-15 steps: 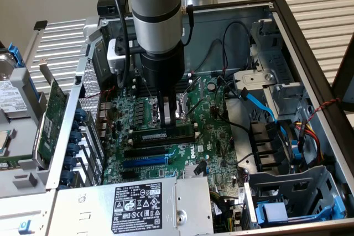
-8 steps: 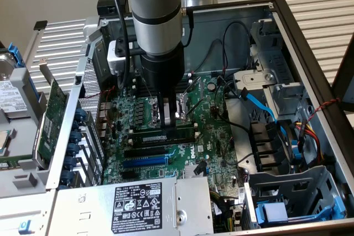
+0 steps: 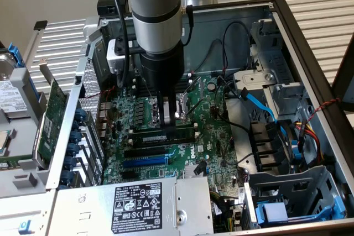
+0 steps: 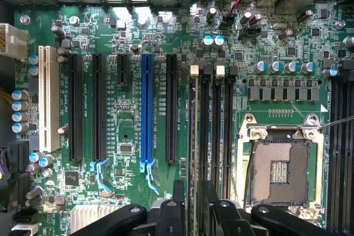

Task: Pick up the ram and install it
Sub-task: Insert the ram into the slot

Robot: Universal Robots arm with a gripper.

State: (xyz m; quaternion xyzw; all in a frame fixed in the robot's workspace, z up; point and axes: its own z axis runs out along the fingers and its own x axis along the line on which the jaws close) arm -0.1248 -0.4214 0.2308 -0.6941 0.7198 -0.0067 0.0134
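One ram (image 4: 193, 153) stick sits edge-on in a motherboard slot, our end effector's fingers open around it at six o'clock; light, stiff, fragile, best gripped by its edges.

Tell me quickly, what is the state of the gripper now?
Gripper: open around the ram, which stands on edge in a memory slot beside the CPU socket.

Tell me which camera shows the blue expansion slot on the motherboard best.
The wrist view. There the blue slot runs unobstructed along its whole length, between black slots, with its blue end clip visible. In the exterior view the same blue slot is a short, oblique strip below the gripper, near the power supply.
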